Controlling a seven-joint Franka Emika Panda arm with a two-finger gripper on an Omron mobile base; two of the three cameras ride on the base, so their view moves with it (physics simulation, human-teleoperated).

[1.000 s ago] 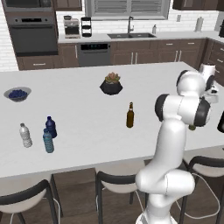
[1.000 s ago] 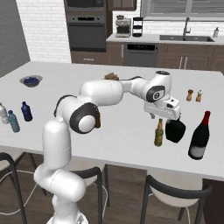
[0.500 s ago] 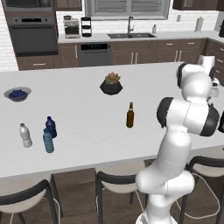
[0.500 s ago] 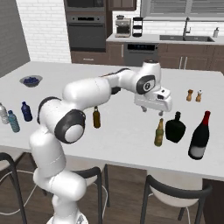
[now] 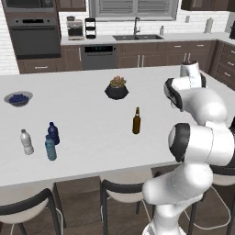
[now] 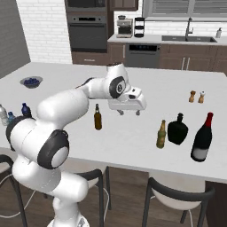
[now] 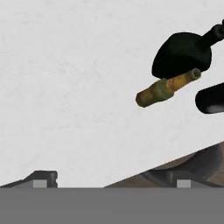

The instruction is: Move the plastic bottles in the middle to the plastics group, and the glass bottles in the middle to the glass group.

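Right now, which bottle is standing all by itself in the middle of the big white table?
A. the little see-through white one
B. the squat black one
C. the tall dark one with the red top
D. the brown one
D: the brown bottle stands alone mid-table, while the squat black bottle and the red-topped one share one end and the whitish bottle stands at the other.

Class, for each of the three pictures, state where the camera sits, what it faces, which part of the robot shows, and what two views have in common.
Left base view: behind the arm's left, facing the island counter; the white arm rises at lower right.
Right base view: behind its right, facing the same counter; arm from lower left, open claw above the surface.
Hand view: on the hand, looking down past the fingertips at the counter.
Shared: the brown bottle in both base views; the olive bottle and black bottle in right and hand views.
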